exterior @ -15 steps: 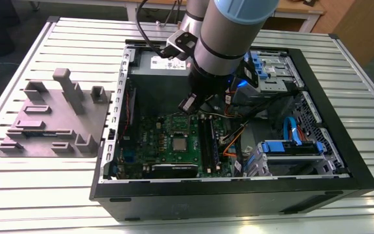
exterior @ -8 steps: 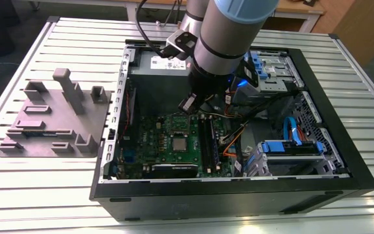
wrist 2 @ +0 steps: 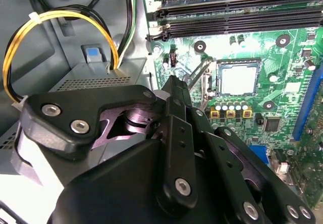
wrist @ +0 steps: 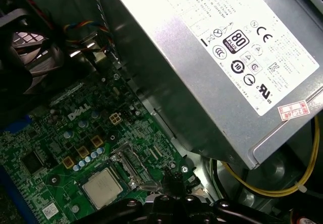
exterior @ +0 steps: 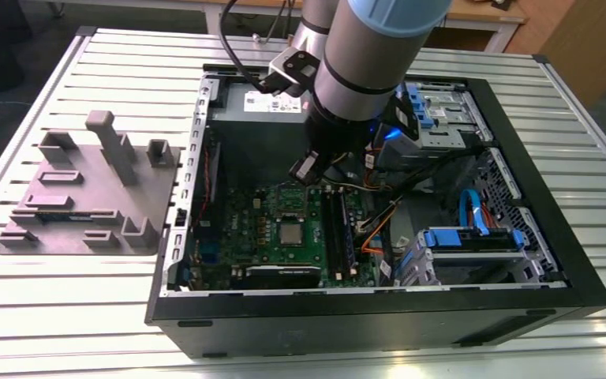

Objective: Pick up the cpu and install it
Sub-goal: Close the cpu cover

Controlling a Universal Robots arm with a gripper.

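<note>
Inside the case (exterior: 387,320), the cpu (wrist 2: 238,77) lies flush in its socket. The pincer (wrist 2: 174,85) hangs just beside it, hemmed by the power supply's (wrist: 227,57) edge; it is fully shut.

Exterior view: bright room light from above. The table (exterior: 50,316) slats shine, w/ white glare spots on the table edge nearest the camera. Inside the computer case (exterior: 377,316) it's darker, and the walls throw shadow on the green board (exterior: 245,221). A small blue glow (exterior: 388,133) sits on the arm (exterior: 372,55), approx. mid case.

Second wrist view: strong light hits the board. One patch by the cpu (wrist 2: 238,77) goes almost white, and the cpu top shines.

First wrist view: the grey box (wrist: 212,67) is evenly lit, the cpu looks pale, and the case corner w/ the fan (wrist: 30,37) is v. dark.
</note>
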